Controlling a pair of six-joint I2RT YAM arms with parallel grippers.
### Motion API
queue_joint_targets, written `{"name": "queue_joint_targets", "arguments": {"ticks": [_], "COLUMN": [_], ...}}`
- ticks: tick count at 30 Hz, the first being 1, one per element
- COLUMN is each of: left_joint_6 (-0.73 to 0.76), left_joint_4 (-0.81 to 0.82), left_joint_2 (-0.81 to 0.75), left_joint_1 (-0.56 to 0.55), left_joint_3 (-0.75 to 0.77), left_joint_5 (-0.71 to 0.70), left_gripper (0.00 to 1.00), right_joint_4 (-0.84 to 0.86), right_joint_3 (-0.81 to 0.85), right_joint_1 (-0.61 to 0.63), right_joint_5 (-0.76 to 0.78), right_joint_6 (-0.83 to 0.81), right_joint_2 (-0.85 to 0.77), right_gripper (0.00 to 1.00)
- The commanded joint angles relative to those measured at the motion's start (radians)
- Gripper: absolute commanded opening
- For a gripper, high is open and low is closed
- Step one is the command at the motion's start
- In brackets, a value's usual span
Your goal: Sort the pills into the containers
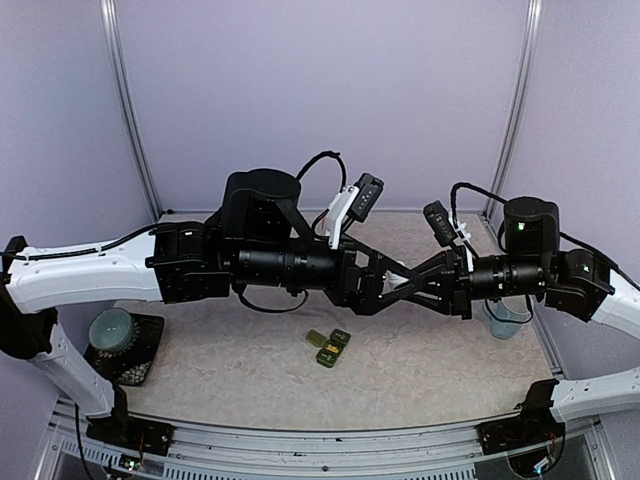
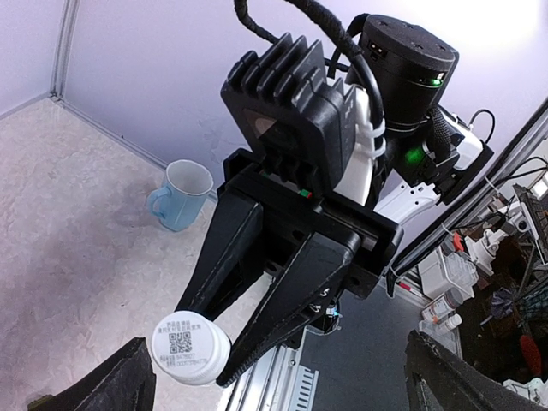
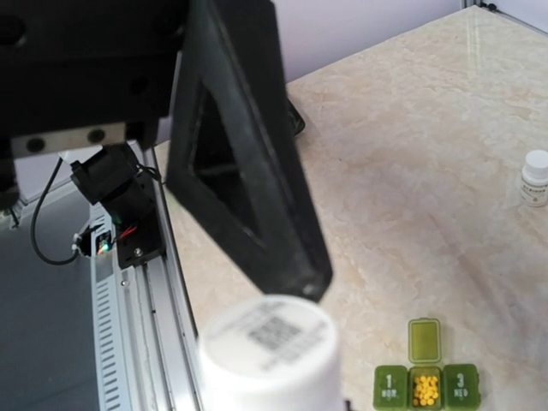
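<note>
My right gripper [image 2: 208, 342] is shut on a white pill bottle [image 2: 190, 347] with a QR code on its end, held in the air mid-table. My left gripper [image 2: 282, 401] stands wide open around it. One left finger [image 3: 248, 188] reaches down to the bottle [image 3: 270, 360] in the right wrist view, where my right fingers are hidden. The two grippers meet above the table [image 1: 400, 282]. Below them lie the dark green containers [image 1: 330, 346] [image 3: 425, 381]. The middle lid is open on yellow pills [image 3: 425, 390], and the lids marked 1 and 3 are shut.
A pale blue mug [image 1: 505, 318] [image 2: 181, 195] stands at the right side of the table. A second white bottle [image 3: 535, 177] stands on the marble top. A greenish round dish on a black pad [image 1: 115, 335] sits at the left edge. Metal rails line the table's near edge.
</note>
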Motion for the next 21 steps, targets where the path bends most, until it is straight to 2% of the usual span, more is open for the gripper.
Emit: {"name": "queue_joint_targets", "arguments": {"ticks": [1, 21], "left_joint_6": [0.009, 0.097], "left_joint_4": [0.007, 0.048], "left_joint_2": [0.018, 0.112], "left_joint_1": [-0.001, -0.066], "left_joint_3": [0.004, 0.120], "left_joint_5": [-0.011, 0.050], "left_gripper": [0.99, 0.99], "right_joint_4": [0.014, 0.088], "right_joint_3": [0.005, -0.038], "right_joint_1": [-0.002, 0.009], "right_joint_5": [-0.016, -0.089], "right_joint_6": [0.000, 0.043], "right_joint_2": [-0.003, 0.064], "right_gripper": [0.00, 0.00]}}
